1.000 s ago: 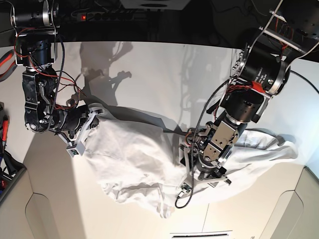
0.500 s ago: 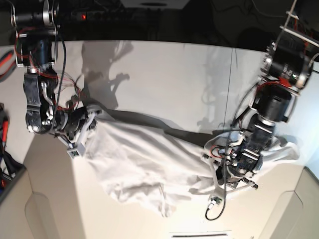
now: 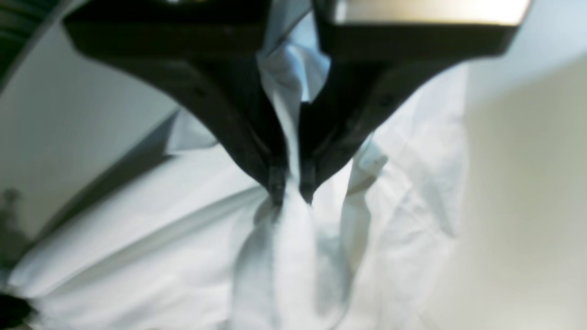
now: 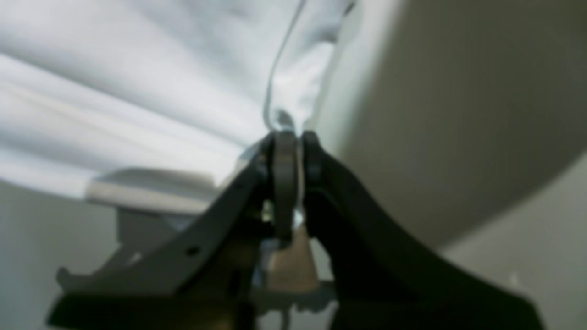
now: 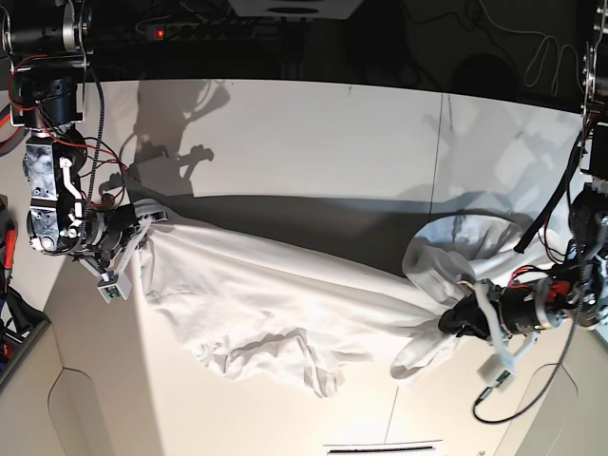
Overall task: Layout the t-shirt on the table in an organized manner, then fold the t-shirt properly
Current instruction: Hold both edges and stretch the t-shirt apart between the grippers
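Observation:
The white t-shirt (image 5: 285,294) hangs stretched in a long, wrinkled band low over the table (image 5: 313,142) between my two grippers. At the base view's right, my left gripper (image 5: 454,325) is shut on a bunched fold of it. The left wrist view shows that gripper (image 3: 291,191) pinching a narrow pleat, with the t-shirt (image 3: 137,238) fanning out below. My right gripper (image 5: 142,226), at the base view's left, is shut on the other end. In the right wrist view, the right gripper (image 4: 291,137) clamps a hem of the t-shirt (image 4: 114,91).
Beige cut-out corners sit at the table's front left (image 5: 85,399) and front right (image 5: 560,408). A thin dark seam (image 5: 440,142) crosses the tabletop. A power strip (image 5: 190,30) and cables lie along the dark back edge.
My left gripper has shut on the t-shirt and lifted it, moving slightly toward the base view's right. The right gripper shifted slightly left, still gripping.

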`<state>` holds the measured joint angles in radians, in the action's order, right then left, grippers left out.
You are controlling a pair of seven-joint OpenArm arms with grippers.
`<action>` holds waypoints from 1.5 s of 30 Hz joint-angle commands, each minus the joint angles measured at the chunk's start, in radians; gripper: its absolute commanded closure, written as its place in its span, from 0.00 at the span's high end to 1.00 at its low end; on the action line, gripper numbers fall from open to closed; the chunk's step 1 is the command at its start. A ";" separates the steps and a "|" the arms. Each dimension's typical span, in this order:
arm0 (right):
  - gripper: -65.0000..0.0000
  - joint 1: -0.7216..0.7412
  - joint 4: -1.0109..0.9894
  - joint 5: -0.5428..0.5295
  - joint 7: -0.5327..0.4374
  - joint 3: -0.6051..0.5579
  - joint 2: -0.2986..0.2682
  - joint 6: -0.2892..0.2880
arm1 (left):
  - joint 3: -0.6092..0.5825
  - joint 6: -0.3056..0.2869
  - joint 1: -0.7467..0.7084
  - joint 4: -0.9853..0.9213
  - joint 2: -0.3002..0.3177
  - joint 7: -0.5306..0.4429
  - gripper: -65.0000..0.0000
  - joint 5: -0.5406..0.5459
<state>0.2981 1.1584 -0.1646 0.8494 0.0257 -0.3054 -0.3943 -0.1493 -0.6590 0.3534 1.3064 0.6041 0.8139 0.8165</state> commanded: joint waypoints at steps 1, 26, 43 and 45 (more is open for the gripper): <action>0.00 0.020 0.011 0.043 0.011 0.008 -0.032 0.035 | 0.054 -0.014 0.015 0.015 0.028 0.007 0.00 0.029; 0.00 0.020 0.010 0.208 -0.020 0.010 -0.048 0.164 | 0.278 -0.039 -0.190 0.014 0.245 0.085 0.10 0.155; 0.39 0.020 0.028 0.161 -0.048 0.014 -0.049 0.189 | 0.335 -0.039 -0.350 0.014 -0.018 0.097 0.43 0.350; 0.39 0.020 0.058 0.162 -0.050 0.014 -0.049 0.190 | 0.335 -0.039 -0.369 0.014 -0.039 0.092 0.43 0.351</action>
<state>0.2916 1.1957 -0.0063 0.8192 0.0334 -0.3386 -0.2096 0.1753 -0.6895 -0.0368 1.3052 0.5423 0.9264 1.1378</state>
